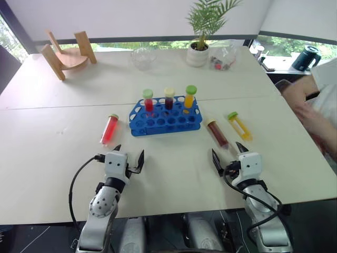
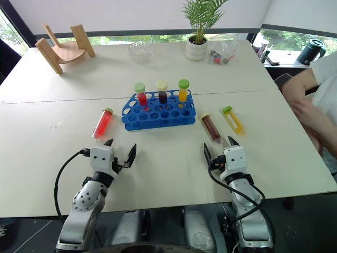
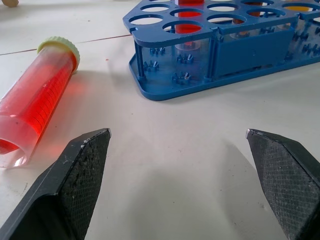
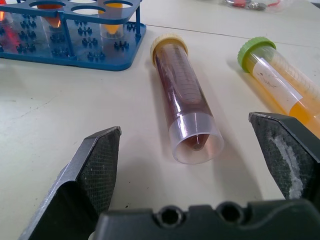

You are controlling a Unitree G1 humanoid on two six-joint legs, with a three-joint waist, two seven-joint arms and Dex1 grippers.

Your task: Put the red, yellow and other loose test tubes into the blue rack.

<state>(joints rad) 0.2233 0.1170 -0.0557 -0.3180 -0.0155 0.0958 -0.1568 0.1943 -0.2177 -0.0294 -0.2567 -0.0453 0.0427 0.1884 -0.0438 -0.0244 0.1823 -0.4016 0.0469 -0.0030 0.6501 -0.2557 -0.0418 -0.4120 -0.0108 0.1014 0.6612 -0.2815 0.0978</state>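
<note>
We can read no words, brands or numbers anywhere; the red tube (image 3: 37,102) and the brown tube (image 4: 182,95) carry only fine graduation lines, without legible figures.

Head stereo pair looks forward and down from above the table (image 1: 63,158) — both eyes share the whole tabletop, blue rack (image 1: 165,122) at 12 o'clock. Wrist cams sit low and close, facing forward — both catch parts of that rack (image 3: 210,50) from opposite ends.
</note>
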